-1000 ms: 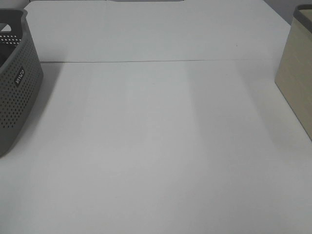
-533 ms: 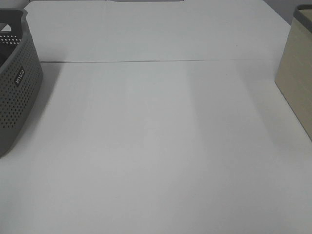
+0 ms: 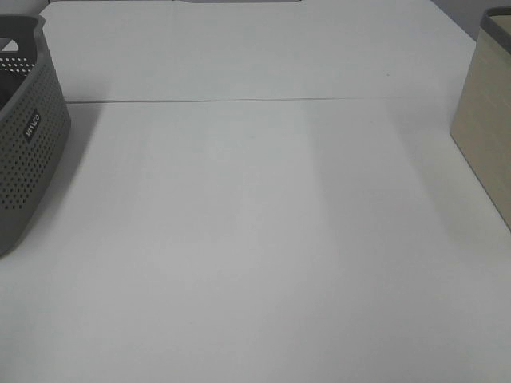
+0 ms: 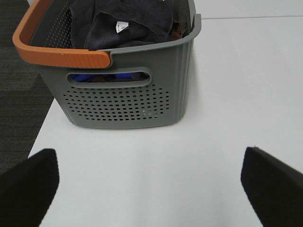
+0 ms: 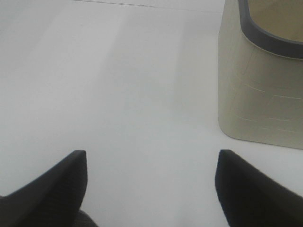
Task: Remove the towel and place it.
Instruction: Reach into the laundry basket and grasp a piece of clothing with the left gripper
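Note:
The towel [image 4: 125, 23], dark charcoal cloth with a small white tag, lies bunched inside a grey perforated basket [image 4: 125, 101] with an orange handle. My left gripper [image 4: 149, 182] stands open over the white table a short way before the basket, nothing between its black fingers [image 4: 28, 182]. My right gripper [image 5: 150, 189] is also open and empty, hovering over the table beside a beige bin [image 5: 260, 94]. Neither gripper shows in the high view, where only the basket's side [image 3: 28, 152] appears at the left edge; the towel is hidden there.
The beige bin [image 3: 487, 120] with a dark rim stands at the table's right edge. A seam [image 3: 239, 100] crosses the white table at the back. Something blue and something brownish lie under the towel in the basket. Dark floor lies beyond the table's left edge.

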You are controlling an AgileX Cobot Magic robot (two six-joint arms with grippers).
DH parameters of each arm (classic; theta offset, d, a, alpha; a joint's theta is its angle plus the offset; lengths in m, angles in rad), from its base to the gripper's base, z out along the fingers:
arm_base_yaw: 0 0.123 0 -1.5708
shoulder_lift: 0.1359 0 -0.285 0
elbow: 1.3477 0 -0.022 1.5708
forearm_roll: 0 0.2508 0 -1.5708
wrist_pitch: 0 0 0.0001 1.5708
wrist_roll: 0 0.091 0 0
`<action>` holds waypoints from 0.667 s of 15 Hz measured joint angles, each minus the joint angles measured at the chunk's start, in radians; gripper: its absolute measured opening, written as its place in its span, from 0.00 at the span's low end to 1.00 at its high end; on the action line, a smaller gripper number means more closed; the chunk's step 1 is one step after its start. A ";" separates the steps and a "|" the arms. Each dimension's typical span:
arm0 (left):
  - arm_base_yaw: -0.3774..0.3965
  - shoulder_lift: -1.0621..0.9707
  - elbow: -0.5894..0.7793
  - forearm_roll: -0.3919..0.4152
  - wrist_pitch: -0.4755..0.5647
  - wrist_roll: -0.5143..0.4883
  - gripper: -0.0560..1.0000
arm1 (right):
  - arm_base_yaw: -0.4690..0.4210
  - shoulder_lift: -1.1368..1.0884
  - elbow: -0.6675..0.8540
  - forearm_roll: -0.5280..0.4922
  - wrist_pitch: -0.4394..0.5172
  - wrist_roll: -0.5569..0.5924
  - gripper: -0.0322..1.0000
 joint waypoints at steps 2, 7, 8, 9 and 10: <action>0.000 0.000 0.000 0.000 0.000 0.002 0.99 | 0.000 0.000 0.000 0.000 0.000 0.000 0.74; 0.000 0.000 0.000 -0.009 0.000 0.035 0.99 | 0.000 0.000 0.000 0.000 0.000 0.000 0.74; 0.000 0.000 0.000 -0.010 0.000 0.042 0.99 | 0.000 0.000 0.000 0.000 0.000 0.000 0.74; 0.000 0.035 -0.026 -0.014 0.037 0.070 0.99 | 0.000 0.000 0.000 0.000 0.000 0.000 0.74; 0.000 0.086 -0.067 -0.026 0.077 0.115 0.99 | 0.000 0.000 0.000 0.000 0.000 0.000 0.74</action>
